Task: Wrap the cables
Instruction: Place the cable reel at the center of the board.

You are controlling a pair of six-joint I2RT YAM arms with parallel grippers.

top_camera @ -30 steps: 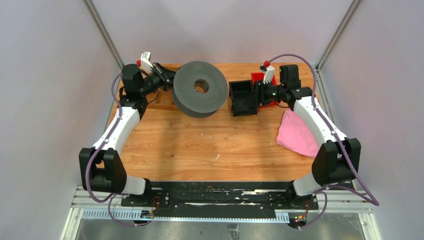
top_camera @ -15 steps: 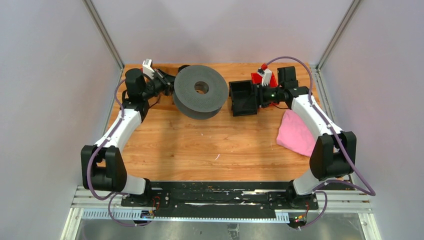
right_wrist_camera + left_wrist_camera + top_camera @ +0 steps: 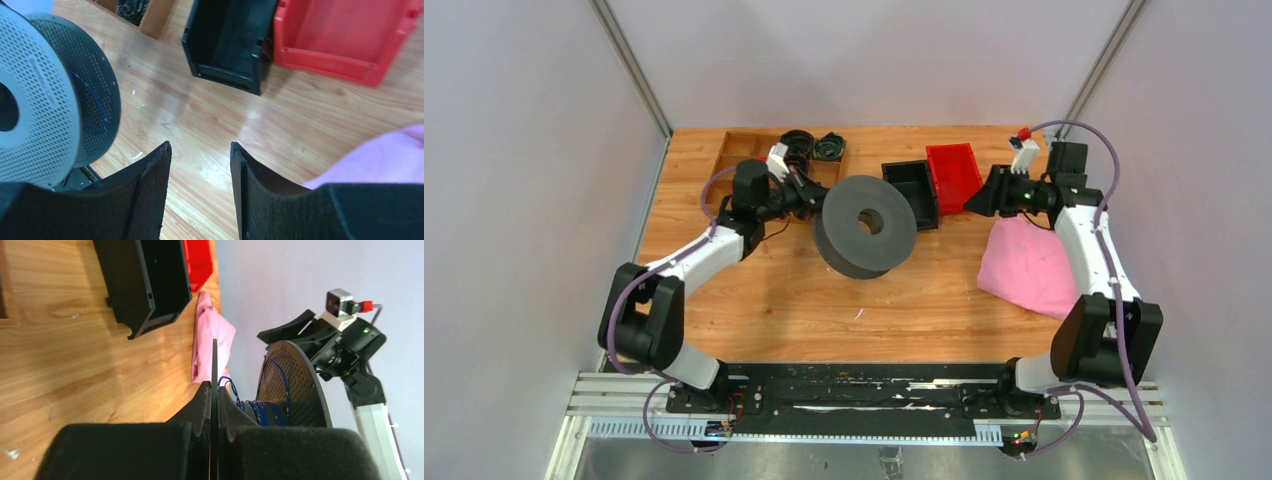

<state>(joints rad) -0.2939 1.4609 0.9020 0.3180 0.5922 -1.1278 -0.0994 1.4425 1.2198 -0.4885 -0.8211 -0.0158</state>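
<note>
Top external view: left gripper (image 3: 809, 196) reaches toward mid-desk, jaws pinched on one flange of the big grey spool (image 3: 866, 226). Left wrist view confirms it: thin flange edge clamped between the two pads, no gap. The spool is tilted, flange face and hub hole turned up toward the camera; cannot tell whether its lower rim touches the desk (image 3: 764, 290).

Between the perforated flanges, the cables (image 3: 260, 411): fine dark blue wire, a few turns lying on the core, one strand climbing the inner face of the far flange. Right wrist view also shows a blue arc through the perforations.

Off to the right, right gripper (image 3: 977, 203) sits just beside the red bin (image 3: 954, 170), jaws about half open, nothing between them, bare wood below. The black bin (image 3: 911, 188) sits against the red bin's left side. A pink cloth (image 3: 1030, 266) lies on the desk by the right forearm. At far left, a wooden tray (image 3: 736, 150); black coiled bundles (image 3: 798, 142) at its right end
</note>
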